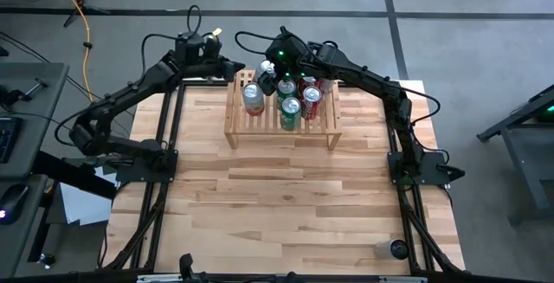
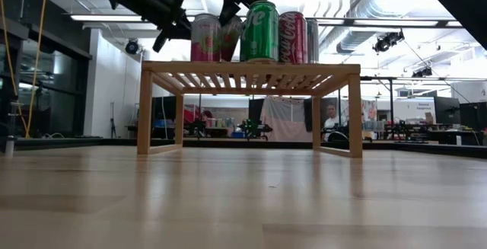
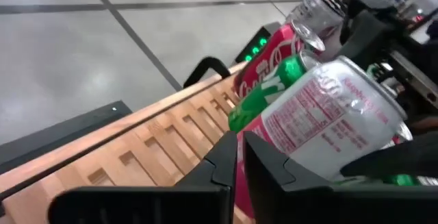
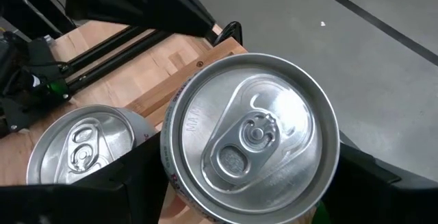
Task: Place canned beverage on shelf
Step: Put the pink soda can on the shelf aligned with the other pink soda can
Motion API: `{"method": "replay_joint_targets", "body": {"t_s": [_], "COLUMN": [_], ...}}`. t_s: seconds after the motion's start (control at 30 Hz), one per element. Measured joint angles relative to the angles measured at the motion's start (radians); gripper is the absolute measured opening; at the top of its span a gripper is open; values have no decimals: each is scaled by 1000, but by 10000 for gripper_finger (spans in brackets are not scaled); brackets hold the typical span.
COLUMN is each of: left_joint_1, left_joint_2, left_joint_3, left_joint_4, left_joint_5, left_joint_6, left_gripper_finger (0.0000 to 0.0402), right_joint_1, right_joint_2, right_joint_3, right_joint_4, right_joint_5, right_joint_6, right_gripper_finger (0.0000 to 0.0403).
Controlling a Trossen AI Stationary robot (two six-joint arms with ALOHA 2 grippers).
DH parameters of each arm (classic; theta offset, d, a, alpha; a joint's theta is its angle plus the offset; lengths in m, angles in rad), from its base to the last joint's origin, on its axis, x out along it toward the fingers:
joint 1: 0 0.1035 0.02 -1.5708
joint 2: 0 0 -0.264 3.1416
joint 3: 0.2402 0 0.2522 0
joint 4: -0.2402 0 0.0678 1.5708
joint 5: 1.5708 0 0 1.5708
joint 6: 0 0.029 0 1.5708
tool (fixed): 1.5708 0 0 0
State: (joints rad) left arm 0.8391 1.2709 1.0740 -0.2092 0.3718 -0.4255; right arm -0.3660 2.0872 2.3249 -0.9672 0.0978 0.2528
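Wood table (image 1: 286, 205): shelf (image 1: 281, 127) w/ cans; left gripper (image 1: 232, 68) fingers closed, empty; right gripper (image 1: 270, 77) clamps can (image 4: 250, 138)

The shelf (image 1: 282, 130) stands at the table's (image 1: 286, 214) far edge, between both arms. Cans (image 1: 290, 108) cluster upright on its slatted top. 1 lone can (image 1: 397, 248) lies near the table's front-right corner.

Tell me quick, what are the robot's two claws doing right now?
Left gripper: shut, empty, beside the pink-and-white can.
Right gripper: closed around a silver-topped drink can over the light-wood slatted shelf.
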Motion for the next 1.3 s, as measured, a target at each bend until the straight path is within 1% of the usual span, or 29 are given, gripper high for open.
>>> {"method": "replay_joint_targets", "body": {"t_s": [0.1, 0.2, 0.33, 0.5, 1.17, 1.3], "left_joint_1": [0, -1, -2, -2, -16, -23], "left_joint_2": [14, 35, 66, 84, 91, 92], "left_joint_3": [0, 0, 0, 0, 1, 1], "left_joint_4": [-6, 0, -1, 44, 44, 40], "left_joint_5": [33, 70, 85, 123, 124, 124], "left_joint_6": [16, 16, 16, 17, 63, 69], "left_gripper_finger": [18, 4, 2, 1, 0, 0], "right_joint_1": [0, 0, 0, 0, 1, 0], "right_joint_2": [0, 0, 0, 0, 2, 2], "right_joint_3": [0, 0, 0, 0, -2, -2], "right_joint_4": [0, 0, 0, -1, 9, 9], "right_joint_5": [0, -1, -1, -2, 10, -3], "right_joint_6": [0, 0, 0, -9, -25, -23], "right_gripper_finger": [292, 292, 292, 292, 292, 292]}}
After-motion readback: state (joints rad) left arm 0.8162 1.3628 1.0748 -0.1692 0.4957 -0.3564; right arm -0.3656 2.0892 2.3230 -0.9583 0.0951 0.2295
